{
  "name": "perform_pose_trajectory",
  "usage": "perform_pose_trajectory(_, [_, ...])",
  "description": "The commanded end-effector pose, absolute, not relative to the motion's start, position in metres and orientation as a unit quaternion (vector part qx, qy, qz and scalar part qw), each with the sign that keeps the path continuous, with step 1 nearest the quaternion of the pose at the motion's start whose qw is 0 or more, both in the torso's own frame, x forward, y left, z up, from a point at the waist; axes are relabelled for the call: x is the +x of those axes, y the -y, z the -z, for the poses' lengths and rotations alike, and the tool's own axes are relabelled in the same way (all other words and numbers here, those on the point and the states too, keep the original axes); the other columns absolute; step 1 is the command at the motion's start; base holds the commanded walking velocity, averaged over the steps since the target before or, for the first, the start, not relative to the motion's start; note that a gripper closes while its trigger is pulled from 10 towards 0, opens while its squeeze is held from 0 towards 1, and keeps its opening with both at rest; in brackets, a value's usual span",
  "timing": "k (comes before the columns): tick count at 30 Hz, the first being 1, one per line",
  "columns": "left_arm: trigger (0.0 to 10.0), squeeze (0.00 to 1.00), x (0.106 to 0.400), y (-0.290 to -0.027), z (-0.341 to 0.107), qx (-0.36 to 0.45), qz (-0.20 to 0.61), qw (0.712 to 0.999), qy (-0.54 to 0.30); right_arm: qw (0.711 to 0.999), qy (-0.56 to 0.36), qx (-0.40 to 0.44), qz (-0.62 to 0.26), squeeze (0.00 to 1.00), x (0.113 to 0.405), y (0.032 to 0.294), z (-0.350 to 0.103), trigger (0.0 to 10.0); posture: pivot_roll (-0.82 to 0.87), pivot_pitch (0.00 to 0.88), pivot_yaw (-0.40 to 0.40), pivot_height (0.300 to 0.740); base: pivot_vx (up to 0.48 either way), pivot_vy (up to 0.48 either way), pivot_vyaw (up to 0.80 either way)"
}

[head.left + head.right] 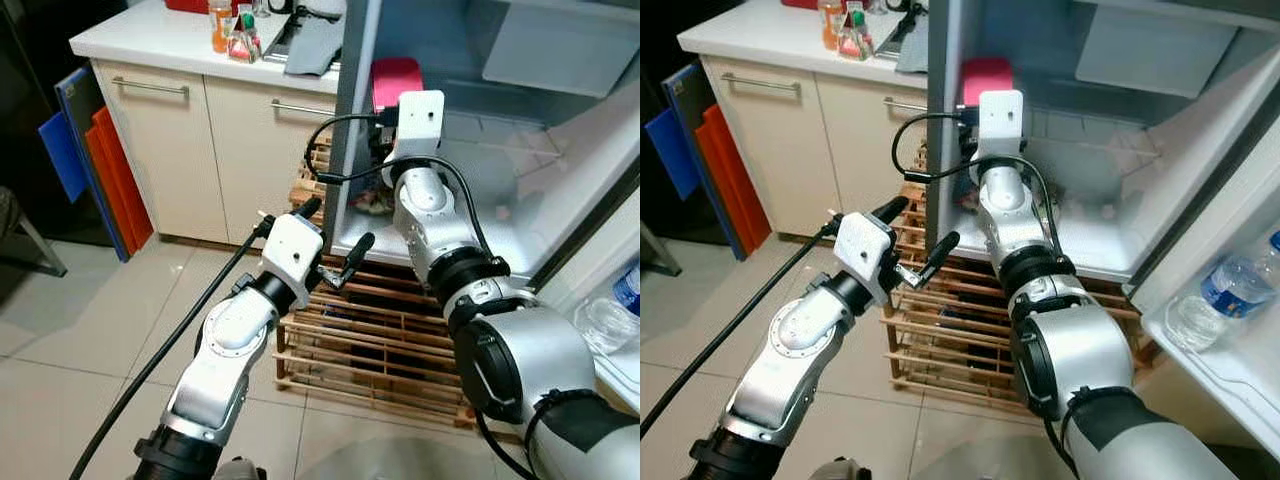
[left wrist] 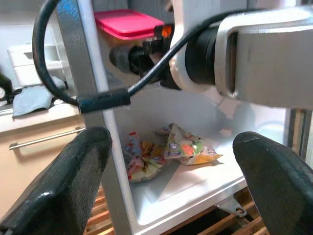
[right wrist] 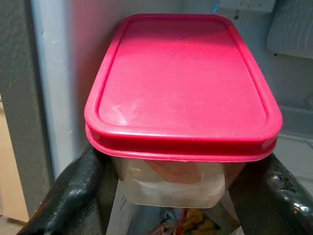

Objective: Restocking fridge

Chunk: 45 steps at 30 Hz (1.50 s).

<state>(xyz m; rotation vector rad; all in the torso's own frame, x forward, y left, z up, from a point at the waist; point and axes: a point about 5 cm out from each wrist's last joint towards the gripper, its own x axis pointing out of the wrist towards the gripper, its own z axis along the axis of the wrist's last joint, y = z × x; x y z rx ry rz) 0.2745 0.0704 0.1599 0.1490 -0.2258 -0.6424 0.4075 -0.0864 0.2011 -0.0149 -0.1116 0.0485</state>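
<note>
A clear tub with a pink lid (image 3: 181,83) is held inside the open fridge, above its white shelf (image 1: 480,200). My right gripper (image 3: 176,188) is shut on the tub, one black finger (image 3: 73,191) on each side of its clear body. The pink lid (image 1: 395,80) also shows beyond my right wrist. Several colourful snack packets (image 2: 188,147) lie on the shelf below the tub. My left gripper (image 1: 335,235) stands open and empty just outside the fridge's left wall (image 1: 350,120), at shelf height.
A slatted wooden rack (image 1: 370,330) lies on the tiled floor under the fridge. To the left, a cabinet counter (image 1: 130,40) carries bottles (image 1: 222,25) and a grey cloth (image 1: 312,45). Blue and orange boards (image 1: 90,160) lean beside it. Water bottles (image 1: 1220,295) sit in the fridge door.
</note>
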Motion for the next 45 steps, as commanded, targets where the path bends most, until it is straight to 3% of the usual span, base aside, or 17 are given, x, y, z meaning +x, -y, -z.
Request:
perform_pose_trajectory(1, [10.0, 0.0, 0.275, -0.064, -0.171, 0.073, 0.333, 0.931, 0.131, 0.998, 0.056, -0.005, -0.014, 0.0, 0.408, 0.093, -0.2, 0.0, 0.1, 0.0, -0.065, 0.74, 0.48, 0.0, 0.0])
perform_pose_trajectory(17, [10.0, 0.0, 0.273, -0.056, -0.175, 0.083, 0.389, 0.908, 0.129, 0.999, 0.051, -0.01, 0.001, 0.0, 0.411, 0.096, -0.203, 0.0, 0.11, 0.0, -0.059, 0.74, 0.465, 0.0, 0.0])
perform_pose_trajectory(36, [10.0, 0.0, 0.268, -0.056, -0.173, 0.075, 0.39, 0.909, 0.122, 0.998, 0.047, -0.026, 0.018, 0.0, 0.416, 0.105, -0.215, 0.0, 0.12, 0.0, -0.064, 0.74, 0.0, 0.0, 0.0])
perform_pose_trajectory(45, [10.0, 0.0, 0.256, -0.064, -0.169, 0.08, 0.384, 0.914, 0.106, 0.999, 0.034, -0.023, -0.004, 0.0, 0.416, 0.086, -0.219, 0.0, 0.18, 0.0, -0.071, 0.74, 0.0, 0.0, 0.0])
